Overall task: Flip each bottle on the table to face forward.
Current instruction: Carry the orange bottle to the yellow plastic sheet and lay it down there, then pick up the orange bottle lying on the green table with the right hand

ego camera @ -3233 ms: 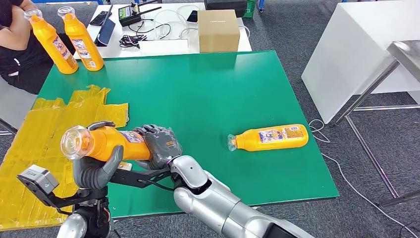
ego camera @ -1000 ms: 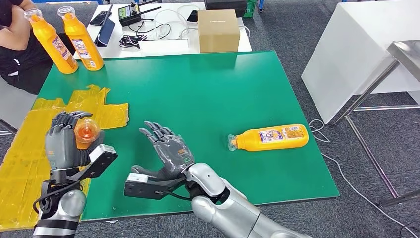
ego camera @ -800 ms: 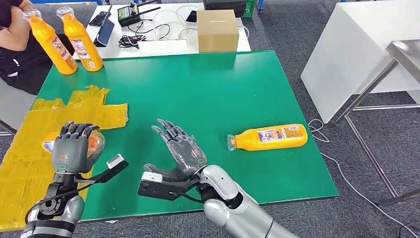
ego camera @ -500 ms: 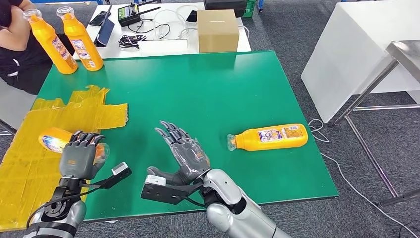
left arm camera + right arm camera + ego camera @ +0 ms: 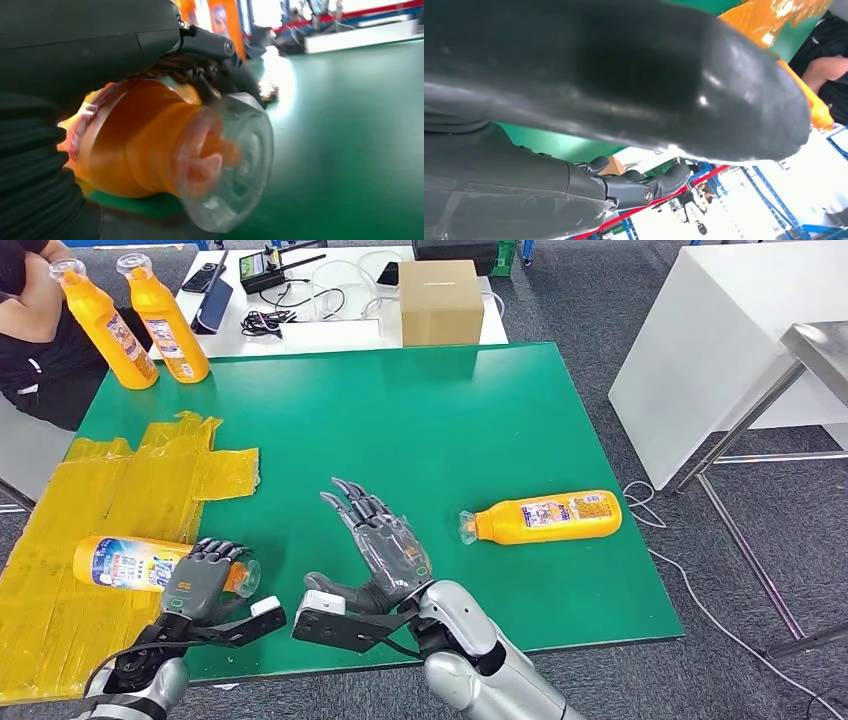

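Observation:
An orange bottle [image 5: 125,564] lies on its side on the yellow tape patch [image 5: 90,520] at the table's near left, label up, its clear cap toward the middle. My left hand [image 5: 198,580] grips its neck end; the left wrist view shows the clear cap [image 5: 230,165] close up under my fingers [image 5: 210,45]. My right hand [image 5: 385,545] hovers over the green table [image 5: 420,420] with fingers spread, holding nothing. A second orange bottle [image 5: 545,518] lies on its side to the right of that hand. Two more orange bottles [image 5: 100,315] [image 5: 168,318] stand upright at the far left corner.
A person in black [image 5: 35,340] sits at the far left beside the upright bottles. Behind the green table a white table holds a cardboard box [image 5: 440,300], cables and devices [image 5: 270,280]. A white table [image 5: 720,340] stands to the right.
My left hand has carried the bottle from a raised position in front of me down and laid it flat on the yellow tape. My right hand let go of it, opened and drifted right.

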